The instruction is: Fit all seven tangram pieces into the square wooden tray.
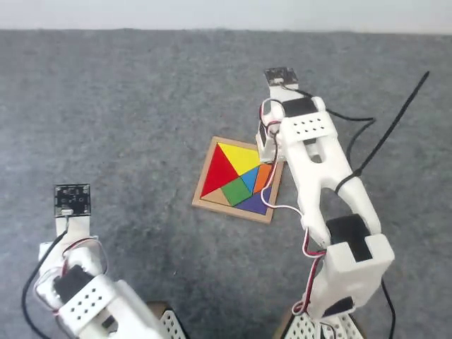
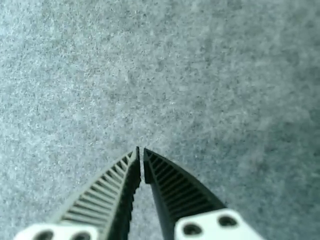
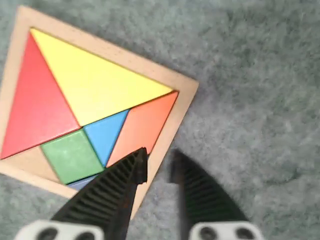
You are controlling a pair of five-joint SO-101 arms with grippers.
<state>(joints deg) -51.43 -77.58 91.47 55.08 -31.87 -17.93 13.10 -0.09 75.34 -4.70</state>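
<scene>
The square wooden tray (image 1: 205,185) lies mid-table on grey carpet. It holds a red triangle (image 3: 35,110), a yellow triangle (image 3: 95,82), a green square (image 3: 72,155), a small blue triangle (image 3: 105,135), an orange piece (image 3: 142,125) and a purple triangle. One corner (image 3: 25,162) looks wood-coloured; I cannot tell whether it is a piece or a bare slot. My right gripper (image 3: 157,162) is open a little, with its tips on either side of the tray's rim (image 3: 185,100) by the orange piece, and holds nothing. My left gripper (image 2: 140,152) is shut and empty over bare carpet.
The left arm (image 1: 78,289) stands at the front left corner, far from the tray. The right arm (image 1: 332,183) stretches from the front edge to the tray's right side, with cables (image 1: 381,141) trailing beside it. Grey carpet covers the table all round.
</scene>
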